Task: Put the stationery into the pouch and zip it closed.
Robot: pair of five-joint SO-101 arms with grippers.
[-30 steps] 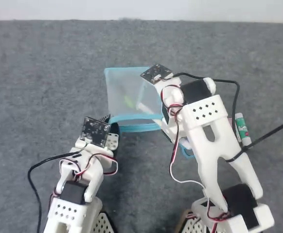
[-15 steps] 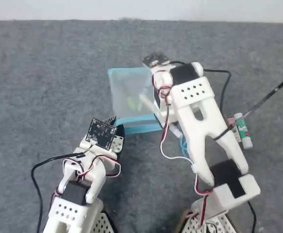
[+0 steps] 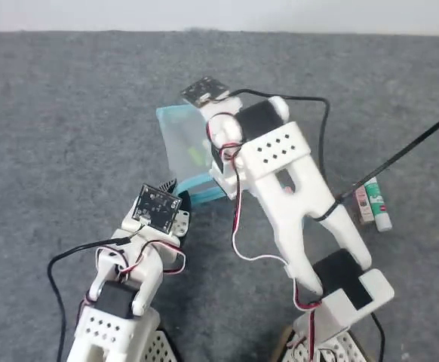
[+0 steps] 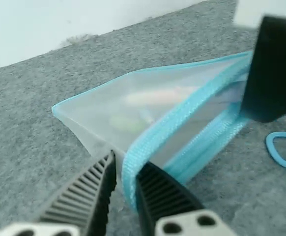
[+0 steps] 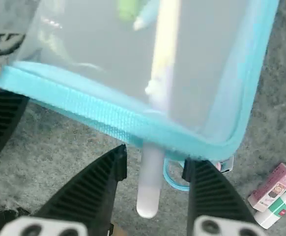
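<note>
The pouch (image 3: 179,143) is a flat, frosted, see-through bag edged all round in light-blue woven tape, with a zip along its near side. It lies on grey, felt-like carpet (image 3: 53,113) between the two arms. Through its plastic wall show a green piece and some pale, blurred stationery.

The left gripper (image 4: 125,164) sits low at the pouch's near corner. Its black, ribbed jaws are almost together and pinch the blue zip tape, lifting that edge a little.

The right arm stretches forward over the pouch, with its wrist bent down. The right gripper (image 5: 155,157) has its jaws spread wide at the zip edge. Between them lies a smooth white pen (image 5: 152,189), partly inside the pouch with its rounded end poking out; neither jaw touches it.

A thin blue cord loop (image 4: 283,150) lies on the carpet just beside the zip side. Well off to the right, a pink eraser (image 5: 274,189) and a white glue stick (image 3: 380,207) lie side by side. In the high view the right arm hides much of the pouch's right half.
</note>
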